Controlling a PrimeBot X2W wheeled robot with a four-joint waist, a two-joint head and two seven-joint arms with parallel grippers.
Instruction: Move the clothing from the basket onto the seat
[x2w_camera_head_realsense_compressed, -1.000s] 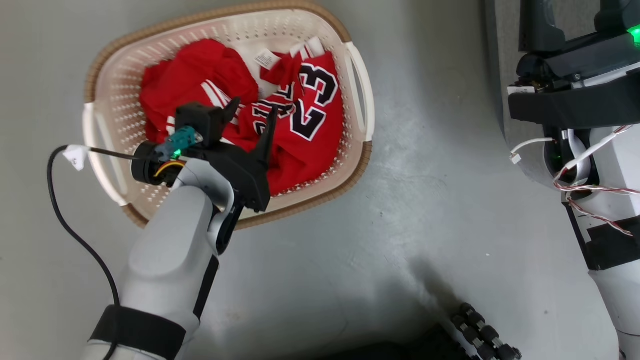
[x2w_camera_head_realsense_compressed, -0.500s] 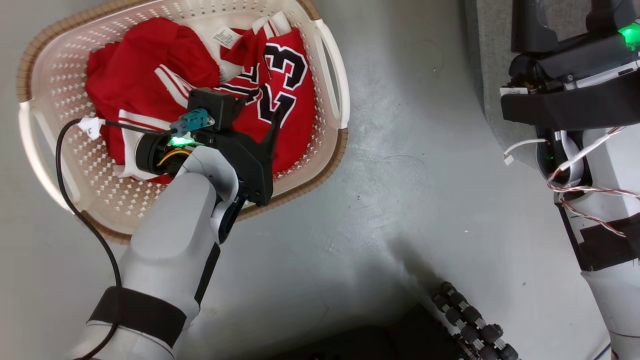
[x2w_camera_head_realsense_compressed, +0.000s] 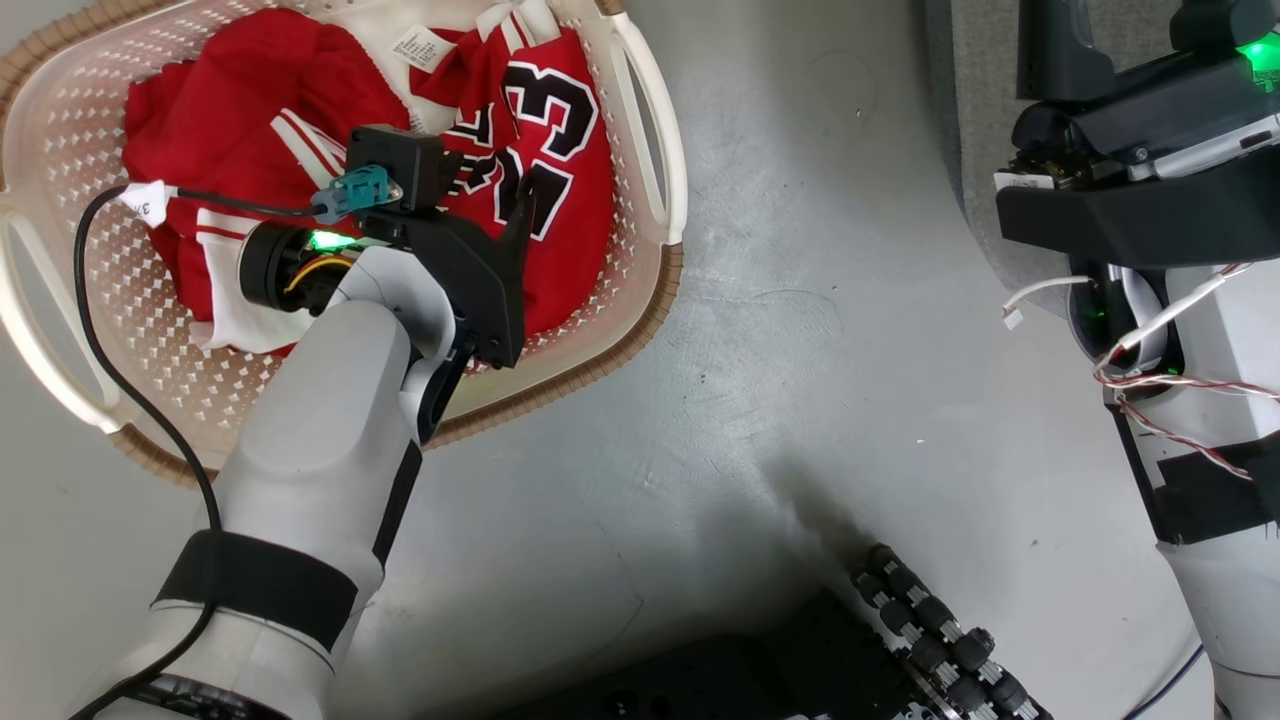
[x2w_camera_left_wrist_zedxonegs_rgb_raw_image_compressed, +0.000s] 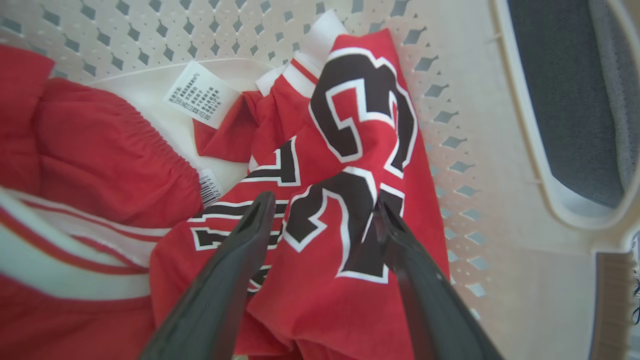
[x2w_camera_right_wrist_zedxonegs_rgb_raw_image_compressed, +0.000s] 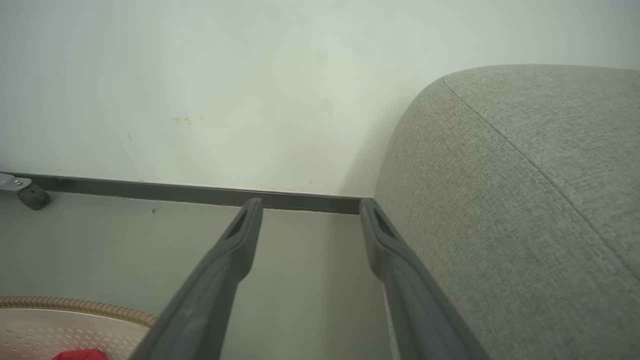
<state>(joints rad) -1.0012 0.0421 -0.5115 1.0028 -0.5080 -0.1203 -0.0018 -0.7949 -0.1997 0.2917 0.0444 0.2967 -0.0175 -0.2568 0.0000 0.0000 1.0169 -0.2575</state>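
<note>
The cream basket (x2w_camera_head_realsense_compressed: 655, 130) with a brown rim stands on the floor at the upper left. In it lies the red clothing (x2w_camera_head_realsense_compressed: 250, 70), with the number 23 jersey (x2w_camera_left_wrist_zedxonegs_rgb_raw_image_compressed: 360, 125) beside a plain red piece (x2w_camera_left_wrist_zedxonegs_rgb_raw_image_compressed: 100, 155). My left gripper (x2w_camera_head_realsense_compressed: 485, 200) is open low over the jersey. Its fingers (x2w_camera_left_wrist_zedxonegs_rgb_raw_image_compressed: 250, 240) straddle a raised fold by the black digits, as the left wrist view shows around the left gripper (x2w_camera_left_wrist_zedxonegs_rgb_raw_image_compressed: 324, 202). My right gripper (x2w_camera_right_wrist_zedxonegs_rgb_raw_image_compressed: 310, 205) is open and holds nothing, just left of the grey seat (x2w_camera_right_wrist_zedxonegs_rgb_raw_image_compressed: 525, 200). The seat's edge (x2w_camera_head_realsense_compressed: 965, 120) shows at the upper right.
Grey floor (x2w_camera_head_realsense_compressed: 760, 400) lies between basket and seat. My dark base with black rollers (x2w_camera_head_realsense_compressed: 930, 640) is at the bottom. A black cable (x2w_camera_head_realsense_compressed: 85, 300) loops over the basket's left side. In the right wrist view a wall, a dark skirting (x2w_camera_right_wrist_zedxonegs_rgb_raw_image_compressed: 175, 190) and a caster (x2w_camera_right_wrist_zedxonegs_rgb_raw_image_compressed: 32, 196) show.
The head view has shifted, so the basket now sits further up and left. Across the basket, my left gripper has moved toward the number 23 side. Both grippers stay open.
</note>
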